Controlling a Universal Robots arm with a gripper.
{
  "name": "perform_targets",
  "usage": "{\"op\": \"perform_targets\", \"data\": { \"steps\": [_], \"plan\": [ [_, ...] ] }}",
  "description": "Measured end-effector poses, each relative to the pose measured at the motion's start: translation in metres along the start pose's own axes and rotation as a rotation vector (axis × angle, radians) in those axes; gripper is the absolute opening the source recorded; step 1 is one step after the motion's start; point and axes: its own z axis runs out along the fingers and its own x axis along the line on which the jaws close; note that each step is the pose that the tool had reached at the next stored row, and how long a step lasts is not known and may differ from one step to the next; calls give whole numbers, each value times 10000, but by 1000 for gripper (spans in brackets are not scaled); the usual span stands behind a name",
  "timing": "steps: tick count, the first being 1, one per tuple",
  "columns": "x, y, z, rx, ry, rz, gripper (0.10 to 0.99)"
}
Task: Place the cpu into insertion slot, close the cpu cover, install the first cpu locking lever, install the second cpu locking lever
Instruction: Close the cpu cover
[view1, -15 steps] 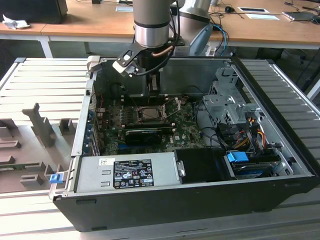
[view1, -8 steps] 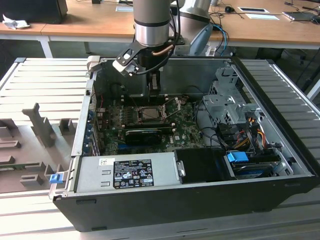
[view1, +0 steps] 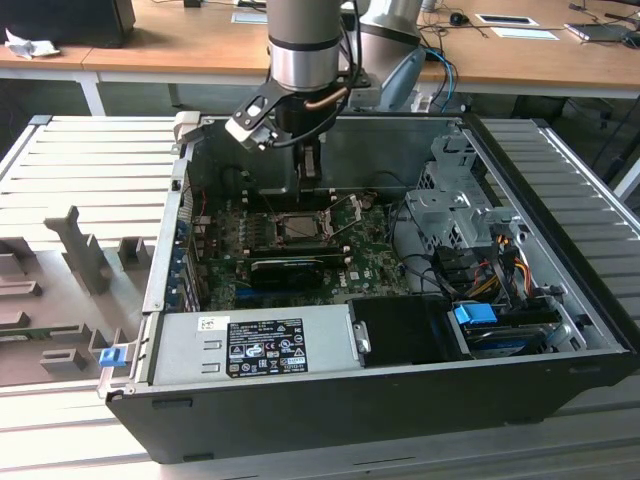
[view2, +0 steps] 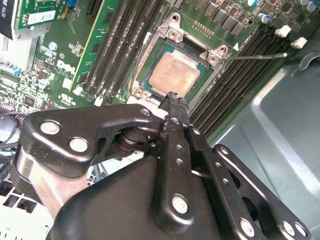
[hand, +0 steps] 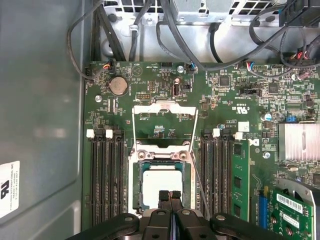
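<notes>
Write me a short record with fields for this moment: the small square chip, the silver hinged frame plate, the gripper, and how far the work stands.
socket content: the small, flat, pale tan-silver square cpu, seated in its slot on the green motherboard
hinged part: the thin silver metal cpu cover, a frame with an open centre, swung open, off the cpu
arm: the black gripper, shut, nothing seen between its fingers, poised at the cpu's edge
done: cpu placed; cpu cover not closed

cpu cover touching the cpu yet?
Apart. First wrist view: the cpu cover is flipped open, away from the cpu, which lies uncovered.
</notes>
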Motion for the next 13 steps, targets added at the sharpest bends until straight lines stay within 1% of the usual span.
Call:
{"op": "perform_targets", "data": {
  "steps": [6,10,13],
  "plan": [
    [0,44,-5,23,-1,0,106],
    [-1,90,-9,53,0,1,106],
    [-1,111,-11,65,0,0,106]
  ]
}}
